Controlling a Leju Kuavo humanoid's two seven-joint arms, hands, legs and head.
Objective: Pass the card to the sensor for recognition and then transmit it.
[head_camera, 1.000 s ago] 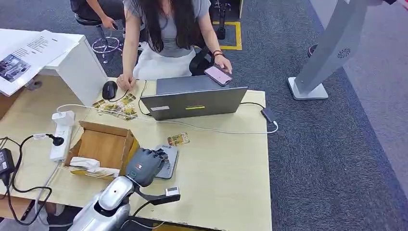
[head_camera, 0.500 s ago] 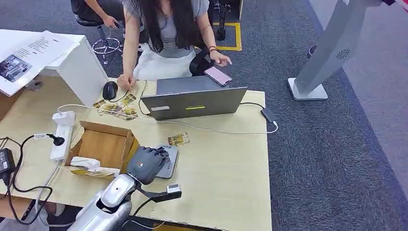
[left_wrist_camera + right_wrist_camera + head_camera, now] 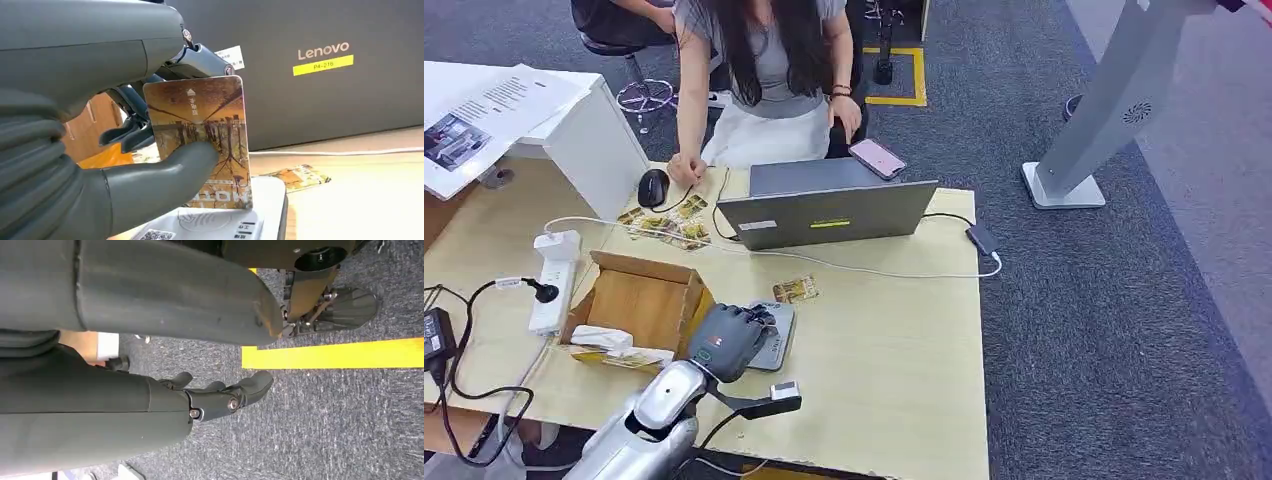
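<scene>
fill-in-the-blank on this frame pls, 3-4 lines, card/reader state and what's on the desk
1. The left hand holds a card just above the ______, a flat grey device on the table.
2. The open cardboard box sits on the robot's ______ side of the left hand.
3. The yellow label on the laptop lid sits below the brand name ______.
4. The right hand hangs over grey carpet and holds ______.

Missing words: card reader; left; Lenovo; nothing
</scene>
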